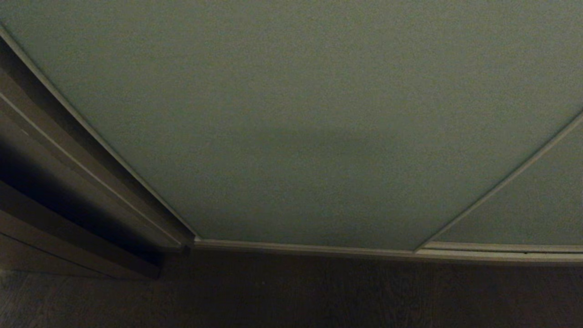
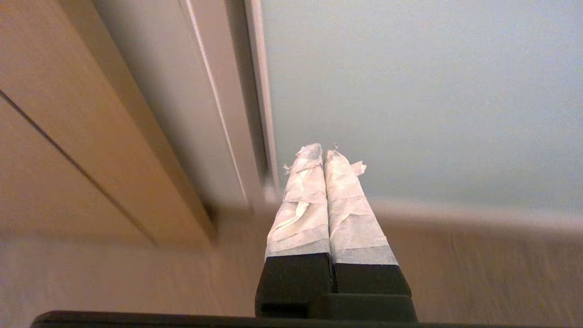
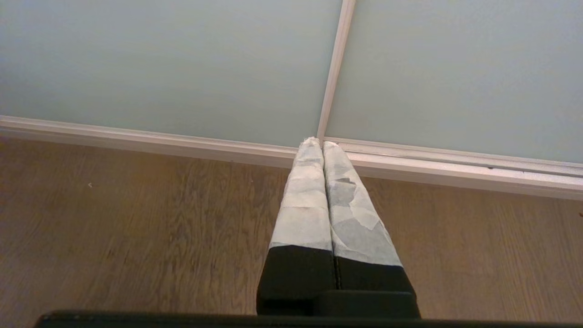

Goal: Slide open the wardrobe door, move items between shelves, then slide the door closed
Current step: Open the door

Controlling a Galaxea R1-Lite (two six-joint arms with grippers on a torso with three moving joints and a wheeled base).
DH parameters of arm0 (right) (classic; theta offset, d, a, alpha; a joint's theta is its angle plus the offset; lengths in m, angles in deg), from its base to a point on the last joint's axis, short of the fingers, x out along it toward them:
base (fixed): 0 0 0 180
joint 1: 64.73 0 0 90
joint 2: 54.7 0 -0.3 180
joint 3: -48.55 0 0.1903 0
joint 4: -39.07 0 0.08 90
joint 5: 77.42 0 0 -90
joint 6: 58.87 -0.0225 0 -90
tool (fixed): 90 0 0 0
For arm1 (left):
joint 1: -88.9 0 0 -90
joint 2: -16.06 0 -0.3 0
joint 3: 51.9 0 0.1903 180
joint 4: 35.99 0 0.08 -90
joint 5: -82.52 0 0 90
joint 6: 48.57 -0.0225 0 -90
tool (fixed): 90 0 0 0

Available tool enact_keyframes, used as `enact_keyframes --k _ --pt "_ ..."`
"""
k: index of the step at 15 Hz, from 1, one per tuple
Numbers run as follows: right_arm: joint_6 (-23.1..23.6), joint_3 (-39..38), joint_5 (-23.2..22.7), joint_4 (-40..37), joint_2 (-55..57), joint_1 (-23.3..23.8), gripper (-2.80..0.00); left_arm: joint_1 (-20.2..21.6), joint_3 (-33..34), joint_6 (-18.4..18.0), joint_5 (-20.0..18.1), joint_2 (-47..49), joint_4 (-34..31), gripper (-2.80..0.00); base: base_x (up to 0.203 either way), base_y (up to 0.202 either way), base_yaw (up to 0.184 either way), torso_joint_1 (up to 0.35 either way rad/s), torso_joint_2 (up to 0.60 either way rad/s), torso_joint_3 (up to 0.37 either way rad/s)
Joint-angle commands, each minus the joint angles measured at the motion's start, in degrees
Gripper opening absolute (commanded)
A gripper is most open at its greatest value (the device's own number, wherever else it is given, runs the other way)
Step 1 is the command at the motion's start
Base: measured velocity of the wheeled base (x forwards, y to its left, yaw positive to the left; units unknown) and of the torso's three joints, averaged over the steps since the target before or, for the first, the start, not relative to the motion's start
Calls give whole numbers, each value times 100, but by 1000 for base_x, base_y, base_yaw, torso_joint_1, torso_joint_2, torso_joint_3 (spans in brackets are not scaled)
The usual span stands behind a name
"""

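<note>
Ahead of your left claw (image 2: 324,152) stands the sliding wardrobe door (image 2: 423,91), a tall matte pale grey-green panel in a thin light-coloured frame, fully shut across the opening, so no shelves or toys show yet. Your left claw's tape-wrapped fingers (image 2: 303,200) are pressed together with nothing between them, aimed close to the door's framed edge, just beside the pale beige wooden side panel (image 2: 91,136). That looks a sensible spot, I'd judge, since a shut claw can wedge against that edge and push the panel sideways along its track.

Your right claw (image 3: 322,142) is likewise closed and empty, hanging above the brown wood-grain floor (image 3: 136,228) and pointing at the seam where this door meets the neighbouring grey-green panel (image 3: 455,68). It seems parked rather than working.
</note>
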Motion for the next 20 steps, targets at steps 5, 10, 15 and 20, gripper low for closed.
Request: enact_keyframes --k 5,10,15,20 --pt "4 0 -2 5 -13 -2 -280 10 -1944 -111 657 941 50 -280 0 0 0 0 0 0" --pt "4 0 -2 5 -13 -2 -280 642 -3091 177 1120 2894 1393 -280 0 0 0 0 0 0" --pt "4 0 -2 5 -13 -2 -280 1480 -3840 666 1228 4674 3038 -280 0 0 0 0 0 0" --pt "4 0 -2 5 -13 -2 -280 1624 -3893 781 1218 5816 4332 -280 0 0 0 0 0 0"
